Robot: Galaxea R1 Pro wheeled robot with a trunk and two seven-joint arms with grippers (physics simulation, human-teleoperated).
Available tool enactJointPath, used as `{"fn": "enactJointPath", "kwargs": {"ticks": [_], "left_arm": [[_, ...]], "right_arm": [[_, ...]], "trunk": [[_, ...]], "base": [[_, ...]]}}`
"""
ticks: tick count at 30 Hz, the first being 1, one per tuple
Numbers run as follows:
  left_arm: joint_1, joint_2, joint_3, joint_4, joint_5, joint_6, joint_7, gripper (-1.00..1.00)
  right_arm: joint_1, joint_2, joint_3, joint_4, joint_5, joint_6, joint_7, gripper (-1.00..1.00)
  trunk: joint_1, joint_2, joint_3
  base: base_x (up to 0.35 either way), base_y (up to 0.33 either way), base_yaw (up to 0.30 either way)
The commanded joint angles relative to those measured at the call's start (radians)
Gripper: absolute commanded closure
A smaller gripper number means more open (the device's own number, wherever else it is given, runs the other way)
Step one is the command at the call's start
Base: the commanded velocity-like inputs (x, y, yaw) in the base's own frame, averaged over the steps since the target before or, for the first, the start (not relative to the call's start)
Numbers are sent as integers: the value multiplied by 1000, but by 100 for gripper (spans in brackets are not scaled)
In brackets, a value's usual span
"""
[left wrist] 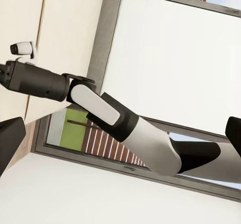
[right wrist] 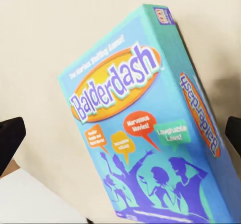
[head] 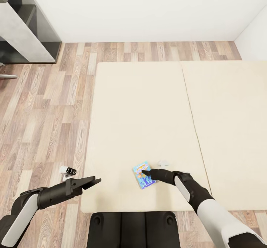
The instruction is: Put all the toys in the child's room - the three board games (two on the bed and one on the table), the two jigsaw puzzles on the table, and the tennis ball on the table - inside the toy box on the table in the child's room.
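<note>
A small blue board game [head: 143,174], its lid printed "Balderdash", lies flat on the beige bed [head: 148,107] near the front edge. My right gripper [head: 147,173] hovers right over the box. In the right wrist view the board game [right wrist: 145,133] sits between the two widely spread fingertips [right wrist: 10,143], which are open and not touching it. My left gripper [head: 92,182] is open and holds nothing, low by the bed's front left corner, well left of the box. The left wrist view looks across at my right arm [left wrist: 105,111].
The mattress has two sections with a seam [head: 190,107]. Wood-plank floor [head: 48,122] runs left of the bed and behind it to the white wall. A grey shelf unit [head: 26,33] stands at the far left. My base [head: 133,229] is against the bed's front edge.
</note>
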Motion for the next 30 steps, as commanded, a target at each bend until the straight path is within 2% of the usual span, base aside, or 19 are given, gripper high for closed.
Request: {"fn": "enactJointPath", "kwargs": {"ticks": [1, 5, 10, 22, 30], "left_arm": [[0, 0, 0, 0, 1, 4, -2, -100], [0, 0, -1, 0, 2, 4, -2, -100], [0, 0, 1, 0, 2, 4, -2, -100], [0, 0, 0, 0, 2, 4, -2, -100], [0, 0, -4, 0, 1, 4, 0, -100]], "right_arm": [[0, -2, 4, -1, -9, 17, 0, -100], [1, -3, 4, -1, -8, 64, 5, -100], [1, -4, 3, -1, -6, 84, 7, -100], [1, 2, 10, 2, 2, 94, 4, -100], [1, 16, 13, 4, 4, 90, -3, -100]], "trunk": [[1, -1, -1], [1, -1, -1], [1, -1, -1], [1, -1, -1], [1, -1, -1]], "base": [[0, 0, 0], [0, 0, 0], [0, 0, 0], [0, 0, 0], [0, 0, 0]]}}
